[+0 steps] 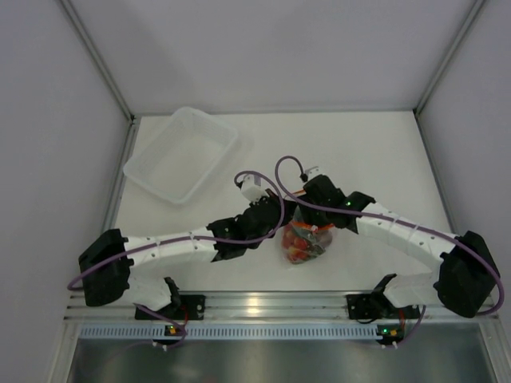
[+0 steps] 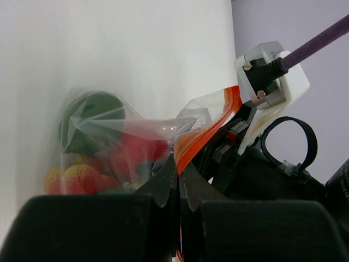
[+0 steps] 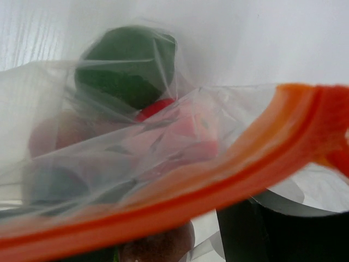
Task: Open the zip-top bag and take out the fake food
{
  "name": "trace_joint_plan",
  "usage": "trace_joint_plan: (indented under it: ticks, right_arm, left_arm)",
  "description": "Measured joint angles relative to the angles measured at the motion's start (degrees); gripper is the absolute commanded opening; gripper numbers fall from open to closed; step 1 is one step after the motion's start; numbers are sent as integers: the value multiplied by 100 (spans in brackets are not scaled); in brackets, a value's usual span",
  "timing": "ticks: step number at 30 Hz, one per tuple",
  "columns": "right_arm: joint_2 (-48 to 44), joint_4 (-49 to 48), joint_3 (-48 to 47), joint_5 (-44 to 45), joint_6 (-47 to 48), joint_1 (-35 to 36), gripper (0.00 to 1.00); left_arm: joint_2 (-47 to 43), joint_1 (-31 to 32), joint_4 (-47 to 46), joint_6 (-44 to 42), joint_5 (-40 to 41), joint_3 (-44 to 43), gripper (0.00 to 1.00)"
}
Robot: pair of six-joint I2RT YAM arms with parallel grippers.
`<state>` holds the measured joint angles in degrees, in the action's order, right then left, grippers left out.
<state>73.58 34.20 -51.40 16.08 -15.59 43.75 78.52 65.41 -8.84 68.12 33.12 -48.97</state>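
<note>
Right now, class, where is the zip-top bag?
In the top view, the zip-top bag is mid-table between the left claw and right claw, nearer and right of the clear tub.

The white-and-black left arm (image 1: 172,243) stretches from its base inward to the right, and the matching right arm (image 1: 399,231) stretches inward to the left, so the two wrists nearly meet at mid-view. The left gripper (image 2: 177,177) has its black pointed fingers (image 2: 163,188) pressed together on the orange strip of the small clear zip-top bag (image 2: 109,136). The right gripper (image 1: 311,206) sits just beside it. Its fingers are hidden behind plastic in its own wrist view, so its grip cannot be told.
</note>
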Motion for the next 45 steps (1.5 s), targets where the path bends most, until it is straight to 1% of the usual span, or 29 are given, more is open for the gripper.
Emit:
trace_joint_plan:
  ticks: [8,10,15,18,21,24,25,27,29,30,35,38,45]
  right_arm:
    - [127,-479,337,28,-210,0,70]
    - [151,-660,404,46,-269,0,80]
    - [382,-1128,581,20,-446,-17,83]
    - [516,-1381,605,20,-468,13,81]
    - [518,-1609,684,26,-525,35,77]
    - [507,-1694,715,33,-570,46,65]
    - [507,-1698,715,35,-575,48,55]
    - [501,-1700,715,42,-605,52,48]
    - [479,-1690,726,50,-629,68,45]
    - [457,-1698,741,70,-651,79,38]
    - [323,-1550,780,118,-758,155,30]
    - [184,-1303,789,190,-815,243,24]
    - [2,-901,789,389,-911,321,19]
  left_arm:
    - [2,-4,44,-208,109,48,0]
    - [2,-7,46,-247,157,50,0]
    - [2,-11,146,-409,240,98,0]
    - [2,-9,111,-466,221,98,0]
    - [2,-11,92,-487,227,98,0]
    - [2,-11,72,-518,229,98,0]
    - [2,-11,68,-529,232,98,0]
    - [2,-9,61,-533,240,98,0]
    - [2,-9,57,-549,258,98,0]
    - [2,-9,44,-562,271,101,0]
    - [2,35,-48,-627,291,114,0]
    - [24,74,-131,-638,275,114,0]
    - [109,136,-308,-660,214,114,0]
